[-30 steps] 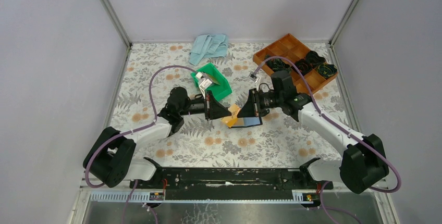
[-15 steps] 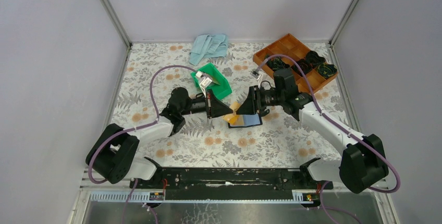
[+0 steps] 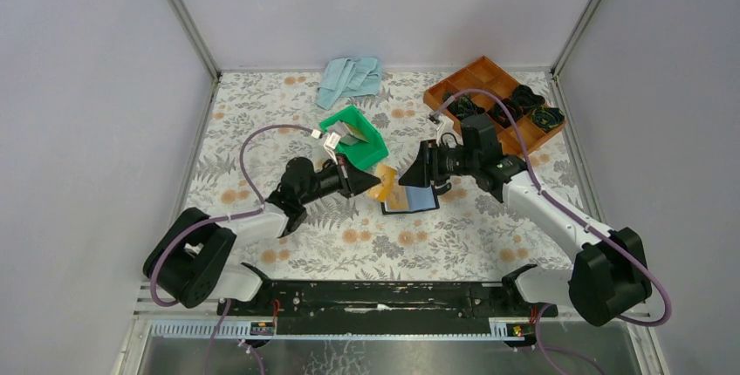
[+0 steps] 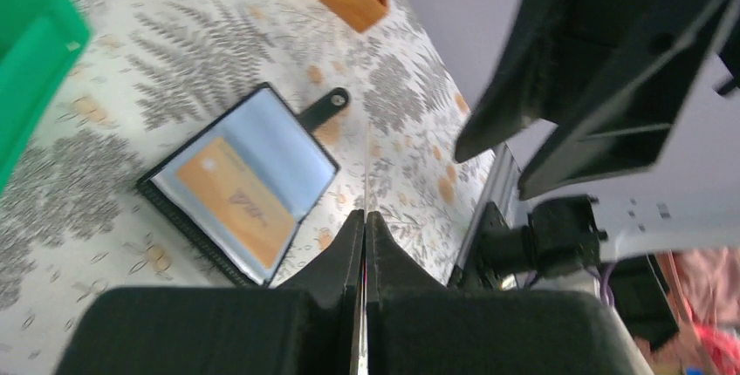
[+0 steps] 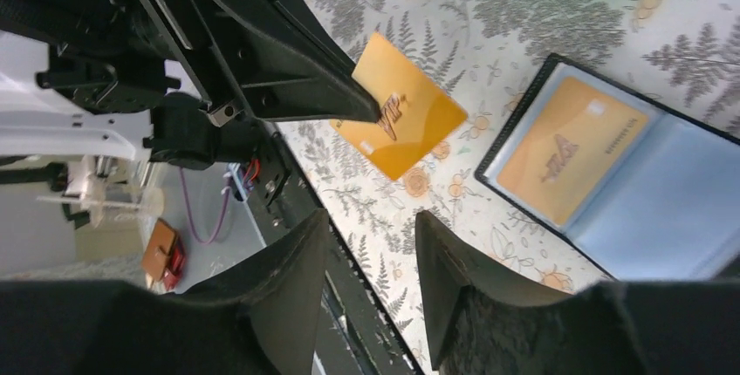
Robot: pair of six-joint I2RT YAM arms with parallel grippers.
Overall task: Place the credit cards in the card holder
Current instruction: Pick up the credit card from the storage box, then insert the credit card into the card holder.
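Note:
A gold credit card (image 5: 400, 118) hangs above the table, pinched at the middle of one edge by my left gripper (image 3: 370, 184), which is shut on it. In the left wrist view the card shows only edge-on as a thin line (image 4: 366, 185) between the closed fingers (image 4: 349, 244). The black card holder (image 3: 410, 199) lies open on the table, with another gold card (image 5: 554, 153) in its left sleeve (image 4: 234, 196). My right gripper (image 5: 371, 227) stands open just right of the held card and above the holder, with nothing between its fingers.
A green bin (image 3: 353, 135) with small items sits behind the left gripper. A brown compartment tray (image 3: 495, 100) with dark bundles stands at the back right. A folded light-blue cloth (image 3: 349, 78) lies at the back.
My right gripper has opened and let go of the gold card. The left gripper keeps the card and has turned, carrying it slightly left and back.

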